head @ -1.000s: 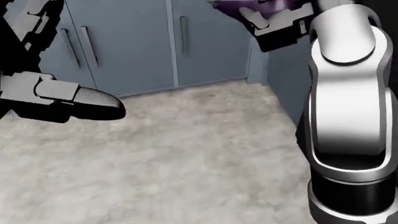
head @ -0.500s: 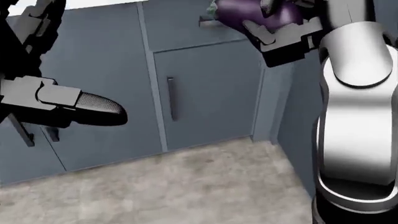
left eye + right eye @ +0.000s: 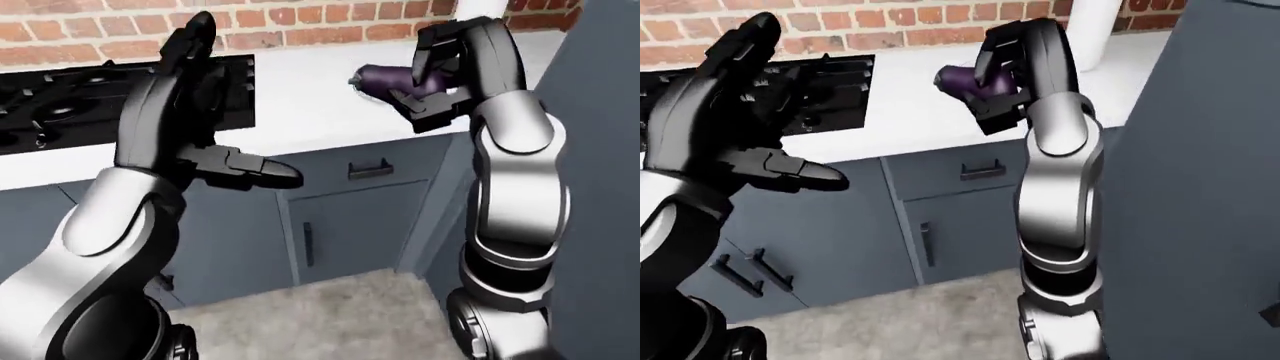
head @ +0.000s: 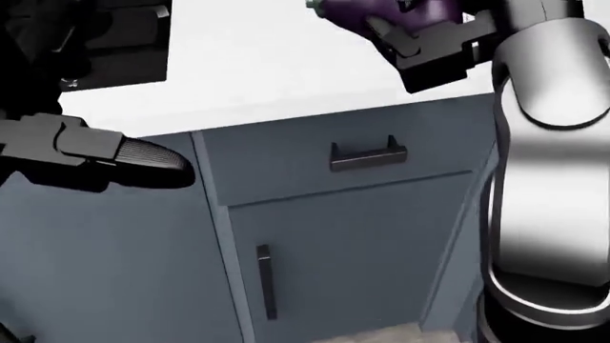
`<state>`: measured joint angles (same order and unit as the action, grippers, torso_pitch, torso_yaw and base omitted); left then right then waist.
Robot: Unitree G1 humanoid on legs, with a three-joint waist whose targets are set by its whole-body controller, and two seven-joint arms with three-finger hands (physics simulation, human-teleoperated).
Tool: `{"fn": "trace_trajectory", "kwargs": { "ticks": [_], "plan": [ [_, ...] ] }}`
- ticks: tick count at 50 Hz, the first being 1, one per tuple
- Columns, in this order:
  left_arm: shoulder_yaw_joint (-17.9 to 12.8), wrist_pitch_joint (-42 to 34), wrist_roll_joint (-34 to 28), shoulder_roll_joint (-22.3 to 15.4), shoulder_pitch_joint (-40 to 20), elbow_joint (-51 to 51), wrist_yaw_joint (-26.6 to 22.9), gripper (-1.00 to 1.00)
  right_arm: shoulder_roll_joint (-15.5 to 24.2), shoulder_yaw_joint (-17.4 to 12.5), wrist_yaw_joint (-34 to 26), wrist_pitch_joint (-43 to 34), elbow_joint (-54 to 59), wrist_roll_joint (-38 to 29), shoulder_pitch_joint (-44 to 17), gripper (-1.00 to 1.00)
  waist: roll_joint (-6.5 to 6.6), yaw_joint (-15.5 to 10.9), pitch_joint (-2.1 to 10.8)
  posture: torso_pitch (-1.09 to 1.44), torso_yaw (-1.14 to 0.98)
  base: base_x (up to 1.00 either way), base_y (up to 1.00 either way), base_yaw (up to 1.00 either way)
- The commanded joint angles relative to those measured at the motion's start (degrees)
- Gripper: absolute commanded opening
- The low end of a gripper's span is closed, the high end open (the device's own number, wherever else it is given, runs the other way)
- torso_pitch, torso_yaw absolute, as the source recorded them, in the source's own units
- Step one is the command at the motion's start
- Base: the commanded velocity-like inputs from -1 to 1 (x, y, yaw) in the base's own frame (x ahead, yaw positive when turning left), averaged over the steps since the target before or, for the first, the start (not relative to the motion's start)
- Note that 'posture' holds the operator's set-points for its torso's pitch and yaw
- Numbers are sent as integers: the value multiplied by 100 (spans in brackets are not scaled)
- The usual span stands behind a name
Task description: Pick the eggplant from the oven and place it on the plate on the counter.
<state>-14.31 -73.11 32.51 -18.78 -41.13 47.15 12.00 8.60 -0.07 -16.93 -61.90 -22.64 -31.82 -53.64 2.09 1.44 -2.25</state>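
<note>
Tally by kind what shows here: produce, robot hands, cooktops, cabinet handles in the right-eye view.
eggplant: 1
robot hands, left hand and right hand: 2
black cooktop: 1
cabinet handles: 4
Total: 8

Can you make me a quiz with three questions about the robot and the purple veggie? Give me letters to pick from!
1. Where is the eggplant?
A. On the floor
B. Held up in the right hand over the white counter
C. Inside a drawer

2. What colour is the wall above the counter?
A. Red brick
B. Green tile
C. Plain yellow

3. What is the left hand doing?
A. Gripping a plate
B. Pulling the drawer handle
C. Open and holding nothing

Answers:
1. B, the left-eye view shows the right hand's fingers wrapped round the purple eggplant, above the counter.
2. A, red bricks with pale lines run along the top of both eye views.
3. C, its fingers are spread in the air with nothing between them, near the black stove.
</note>
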Motion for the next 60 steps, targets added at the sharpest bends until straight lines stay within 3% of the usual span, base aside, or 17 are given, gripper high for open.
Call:
{"fn": "trace_trajectory", "kwargs": {
  "ticks": [1,5,9,12,13,17,21,24,28,33,36,39,40,41,48,51,60],
  "plan": [
    [-16,129,-15,-28,-68,3,-20,100,36,-63,62,141,-105,-69,-143,-98,68,6,58,0,0,57,-18,0],
    [-25,126,-33,-28,-81,-2,-43,100,37,-72,56,150,-123,-57,-165,-96,373,-55,-9,0,0,26,-4,0],
    [-57,72,-21,-33,-125,4,-45,100,40,-85,44,137,-142,-33,-184,-96,145,2,-79,0,0,0,0,0],
    [-74,54,-7,-44,-143,10,-45,100,58,-95,29,88,-143,-25,-209,-96,-430,27,-47,0,0,0,-1,0],
    [-81,43,0,-40,-153,9,-39,100,64,-98,30,83,-139,-21,-217,-96,-257,-31,-5,0,0,0,-5,0],
    [-74,36,9,-37,-158,15,-28,100,70,-89,33,75,-134,-15,-224,-97,-399,-10,-194,0,0,0,-5,0],
    [-65,126,-13,-40,-68,-5,-54,100,42,-60,48,76,-131,-9,-209,-97,-327,-66,-240,0,0,0,-4,0],
    [-47,158,-31,-24,-43,-11,-50,100,26,-65,76,119,-101,0,-188,-97,86,-188,-87,0,0,0,-4,0],
    [-75,116,-17,-39,-108,-32,-52,100,66,-98,45,99,-98,23,-234,-96,142,-159,232,0,0,0,-8,0],
    [-68,106,-12,-63,-103,-13,-45,100,111,-117,23,62,-112,43,-271,-96,274,-123,291,0,0,-21,-31,0],
    [-138,6,45,-80,-172,21,-27,100,133,-104,16,17,-147,35,-307,-97,120,-50,264,0,0,-26,-17,0],
    [-182,-33,95,-99,-189,38,-11,100,144,-112,14,23,-160,39,-311,-96,-472,-29,198,0,0,-20,0,0],
    [-183,-30,103,-107,-191,33,-7,100,150,-114,17,22,-144,38,-324,-96,-641,-27,400,0,0,-20,0,0],
    [-188,-42,116,-110,-202,34,4,100,153,-118,22,21,-128,37,-333,-96,-430,-22,208,0,0,-20,0,0],
    [-210,-70,206,-144,-235,35,67,100,266,-47,-112,-26,-92,-57,-263,-96,-176,-16,-74,0,0,-1,0,0],
    [-215,-124,268,-157,-301,34,124,100,360,24,-306,-105,-31,-245,-238,-96,227,22,-14,0,0,0,0,0],
    [-215,-96,380,-209,-332,-3,213,100,555,10,-865,235,748,-1237,-137,-96,-49,-137,37,0,0,0,0,0]
  ]
}}
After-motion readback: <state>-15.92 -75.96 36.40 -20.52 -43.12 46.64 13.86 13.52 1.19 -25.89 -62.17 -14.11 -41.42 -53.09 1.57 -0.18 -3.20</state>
